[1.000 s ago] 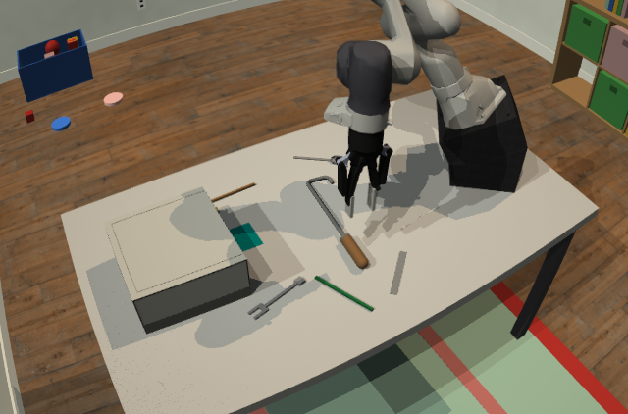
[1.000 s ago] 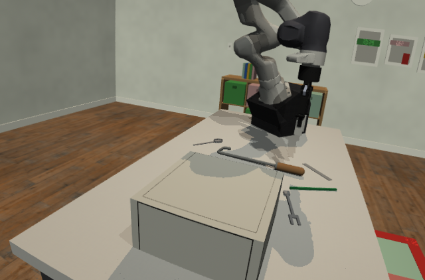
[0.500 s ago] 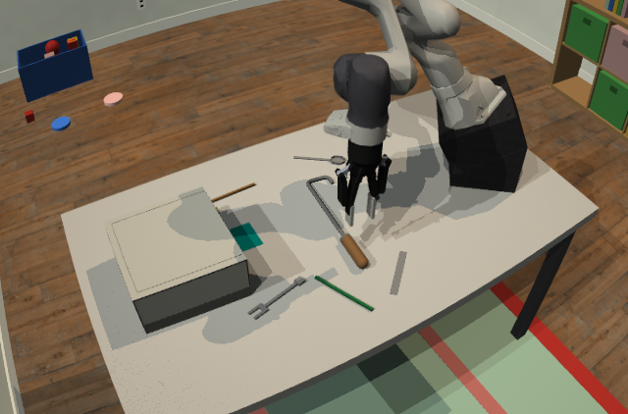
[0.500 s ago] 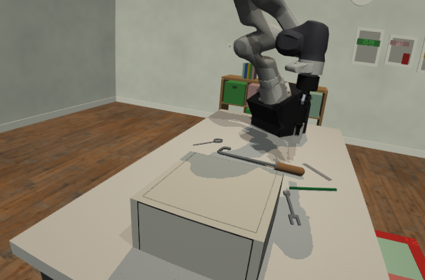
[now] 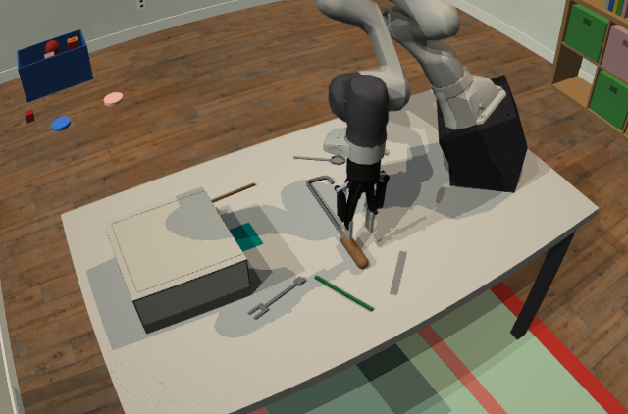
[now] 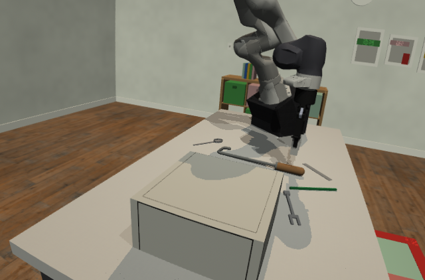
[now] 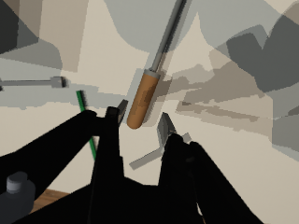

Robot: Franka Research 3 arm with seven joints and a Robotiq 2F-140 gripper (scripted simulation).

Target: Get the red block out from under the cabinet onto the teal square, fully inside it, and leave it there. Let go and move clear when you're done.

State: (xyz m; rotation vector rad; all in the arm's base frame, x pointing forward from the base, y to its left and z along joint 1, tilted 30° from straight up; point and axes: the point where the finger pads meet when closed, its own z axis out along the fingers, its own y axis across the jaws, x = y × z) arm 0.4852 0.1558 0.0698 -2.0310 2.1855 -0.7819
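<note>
The cream cabinet (image 5: 172,247) (image 6: 212,198) stands on the table. The red block is not visible on the table in any view; the space under the cabinet is hidden. The teal square (image 5: 246,236) lies beside the cabinet's side facing the robot, partly in shadow; the cabinet hides it in the exterior view. A hooked metal rod with a wooden handle (image 5: 354,252) (image 6: 289,168) (image 7: 144,93) lies on the table, its bent end away from the handle. My gripper (image 5: 360,231) (image 6: 294,146) (image 7: 143,115) is partly open and empty, pointing down above the handle, with the fingers to either side of it in the wrist view.
A grey forked tool (image 5: 278,297) (image 6: 291,206), a green stick (image 5: 343,292) (image 6: 312,188) and a flat grey strip (image 5: 398,272) (image 6: 316,171) lie near the handle. A ring-ended tool (image 5: 314,159) (image 6: 207,142) lies farther back. A brown stick (image 5: 233,191) lies beside the cabinet.
</note>
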